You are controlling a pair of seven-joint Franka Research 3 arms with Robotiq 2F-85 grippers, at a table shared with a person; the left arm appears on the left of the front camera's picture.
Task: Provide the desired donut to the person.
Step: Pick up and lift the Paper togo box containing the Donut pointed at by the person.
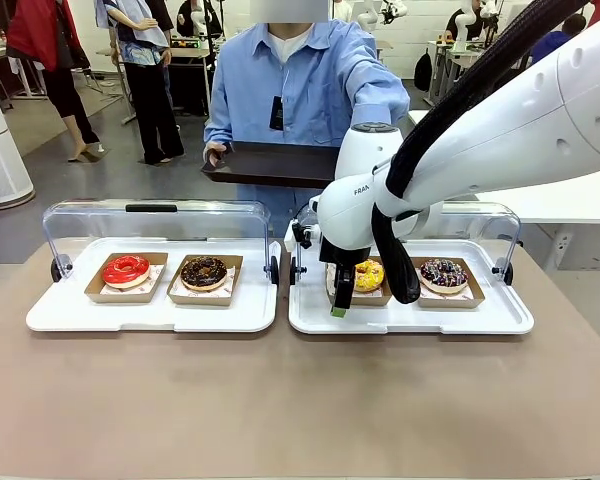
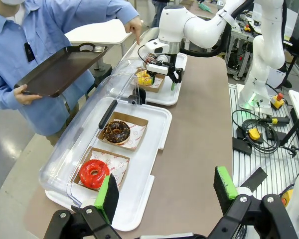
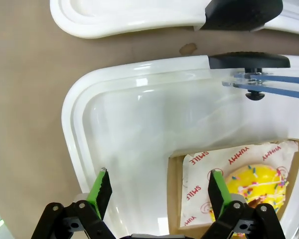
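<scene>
Yellow donut (image 3: 256, 184) lies beside wide-open, empty right pincer (image 3: 159, 174).

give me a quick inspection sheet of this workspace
surface: brown table, left white tray, right white tray, lids open
job's things: red donut, chocolate donut, yellow donut, sprinkled donut; person holds a dark tray
clutter: small brown speck between the trays
grippers: right gripper open, over the right tray beside the yellow donut; left gripper open, holding nothing
cables: black hose along the right arm; loose cables beside the table
surroundings: white table behind
</scene>
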